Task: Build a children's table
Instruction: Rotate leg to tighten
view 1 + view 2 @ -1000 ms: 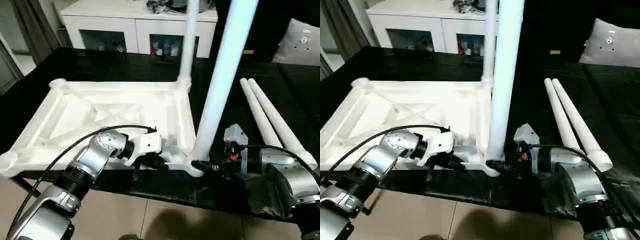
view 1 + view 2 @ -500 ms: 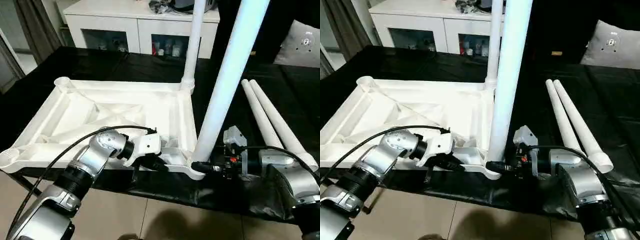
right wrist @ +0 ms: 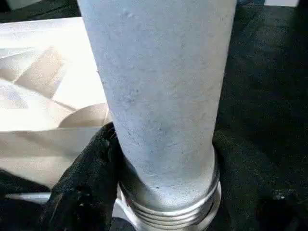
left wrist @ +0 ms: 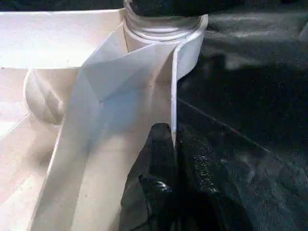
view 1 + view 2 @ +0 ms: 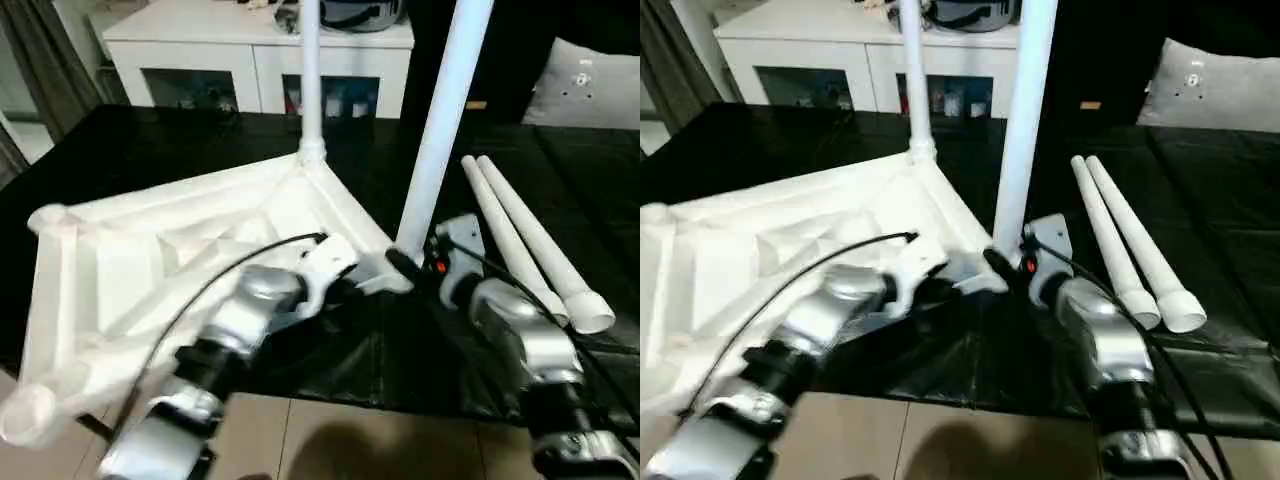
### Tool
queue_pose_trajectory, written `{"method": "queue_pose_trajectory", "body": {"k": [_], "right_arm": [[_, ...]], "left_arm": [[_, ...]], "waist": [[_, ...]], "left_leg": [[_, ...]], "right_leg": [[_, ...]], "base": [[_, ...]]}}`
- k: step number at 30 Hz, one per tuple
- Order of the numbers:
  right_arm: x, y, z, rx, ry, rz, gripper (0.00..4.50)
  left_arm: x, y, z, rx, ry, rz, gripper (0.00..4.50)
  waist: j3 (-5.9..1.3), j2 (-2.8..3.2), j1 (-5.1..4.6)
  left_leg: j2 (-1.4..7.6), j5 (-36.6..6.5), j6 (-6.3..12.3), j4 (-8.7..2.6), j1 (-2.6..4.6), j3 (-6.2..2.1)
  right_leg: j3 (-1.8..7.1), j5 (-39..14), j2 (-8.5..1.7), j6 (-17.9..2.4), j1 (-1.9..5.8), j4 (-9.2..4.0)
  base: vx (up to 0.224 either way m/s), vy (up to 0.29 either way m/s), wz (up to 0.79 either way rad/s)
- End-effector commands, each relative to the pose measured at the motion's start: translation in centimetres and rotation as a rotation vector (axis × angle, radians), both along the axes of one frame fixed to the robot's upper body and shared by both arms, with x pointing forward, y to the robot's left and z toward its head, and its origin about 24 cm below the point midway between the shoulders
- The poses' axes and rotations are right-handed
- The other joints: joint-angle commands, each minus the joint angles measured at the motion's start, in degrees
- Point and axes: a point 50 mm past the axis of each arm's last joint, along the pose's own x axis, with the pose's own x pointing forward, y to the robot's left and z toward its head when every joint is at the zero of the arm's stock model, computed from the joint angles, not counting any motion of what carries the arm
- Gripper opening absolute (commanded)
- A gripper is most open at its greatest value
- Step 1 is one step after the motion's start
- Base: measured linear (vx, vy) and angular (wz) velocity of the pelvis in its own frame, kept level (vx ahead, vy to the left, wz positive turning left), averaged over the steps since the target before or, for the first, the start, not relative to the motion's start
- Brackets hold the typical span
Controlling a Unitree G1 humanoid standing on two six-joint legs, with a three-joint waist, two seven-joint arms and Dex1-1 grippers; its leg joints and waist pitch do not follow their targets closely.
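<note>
The white table top (image 5: 150,270) lies underside up on the black desk (image 5: 600,190) so its corner sockets are exposed. Its near rim is pinched by the left hand (image 4: 175,159) for steadiness, while the near leg (image 5: 440,120) is clenched at its threaded base by the right hand (image 3: 163,192). A far leg (image 5: 309,80) is already seated; two spare legs (image 5: 530,240) lie to the right.

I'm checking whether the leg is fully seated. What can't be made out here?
- Near leg: thread depth in its socket, hidden by the right end effector in the right wrist view.
- Both upright legs' tops, cut off by the eye views' upper edge.
- Top's nearest corner, blurred.
</note>
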Motion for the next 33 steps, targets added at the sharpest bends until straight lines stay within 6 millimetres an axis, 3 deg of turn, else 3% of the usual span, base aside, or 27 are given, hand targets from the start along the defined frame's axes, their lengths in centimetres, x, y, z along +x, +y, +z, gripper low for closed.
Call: {"method": "queue_pose_trajectory", "body": {"k": [1,3,4,10,14,18,22,23,33], "right_arm": [[-0.6,1.0,-1.2,-0.022,0.042,0.040,3.27],[-0.7,1.0,-1.1,-0.019,0.034,0.040,3.48],[-0.7,0.9,-1.0,-0.011,0.027,0.041,3.63],[-1.1,-0.1,0.3,0.000,-0.063,0.138,4.07],[-1.4,-0.9,0.8,-0.024,-0.099,0.230,4.46],[-2.5,-1.5,1.2,-0.056,-0.068,0.430,4.46],[-3.1,-1.7,1.4,-0.070,-0.046,0.547,4.46],[-3.4,-1.7,1.5,-0.056,-0.035,0.584,4.46],[-5.3,-1.3,1.2,-0.008,0.075,0.827,3.73]], "left_arm": [[-0.2,-1.0,0.2,-0.038,-0.013,0.002,0.00],[-0.2,-0.9,0.2,-0.033,-0.013,-0.002,0.00],[-0.3,-0.7,0.2,-0.028,-0.015,-0.009,0.00],[-0.4,1.1,-0.2,0.018,-0.036,-0.099,0.00],[-0.6,2.2,-0.4,0.048,-0.036,-0.162,0.00],[-1.3,3.6,-0.3,0.067,-0.028,-0.315,0.00],[-2.3,4.4,-0.1,0.089,0.016,-0.453,0.00],[-2.3,4.6,-0.1,0.099,0.019,-0.474,0.00],[-2.6,6.0,0.2,0.156,0.043,-0.604,0.00]], "waist": [[-2.85,-1.12,0.06],[-2.93,-1.21,0.05],[-2.93,-0.92,0.12],[-3.00,-1.08,0.15],[-2.77,-1.26,0.05],[-2.93,-1.07,0.23],[-2.97,-0.99,0.53],[-2.95,-1.25,0.66],[-2.90,-1.45,1.99]], "left_leg": [[5.43,-4.61,4.76,-3.98,-0.05,-2.49],[5.58,-4.36,4.97,-4.00,-0.05,-2.53],[5.58,-4.43,5.02,-3.97,-0.07,-2.53],[5.51,-4.22,5.82,-3.93,-0.21,-2.48],[5.05,-5.68,6.02,-3.95,-0.21,-2.28],[5.66,-5.03,7.03,-3.95,-0.32,-2.56],[6.01,-4.67,7.04,-3.92,-0.18,-2.37],[5.94,-4.67,7.06,-3.91,-0.19,-2.31],[6.16,-4.44,6.11,-3.94,0.06,-2.30]], "right_leg": [[4.80,-18.88,-7.65,-3.38,2.61,-5.13],[4.92,-17.18,-7.66,-3.82,2.65,-4.87],[4.95,-16.63,-7.77,-4.15,2.67,-4.83],[5.00,-14.30,-7.66,-4.62,2.74,-4.49],[4.76,-19.15,-7.44,-3.01,2.72,-5.20],[4.90,-15.89,-7.45,-3.40,2.79,-4.57],[5.08,-13.00,-7.63,-5.83,2.60,-3.96],[5.08,-13.20,-7.62,-6.07,2.63,-3.92],[5.12,-13.94,-7.67,-5.76,2.54,-3.97]], "base": [[0.000,0.000,0.00],[0.000,0.000,0.00],[0.000,0.000,0.00],[0.000,0.000,0.00],[0.000,0.000,0.00],[0.000,0.000,0.00],[0.000,0.000,0.00],[0.000,0.000,0.00],[0.000,0.000,0.00]]}}
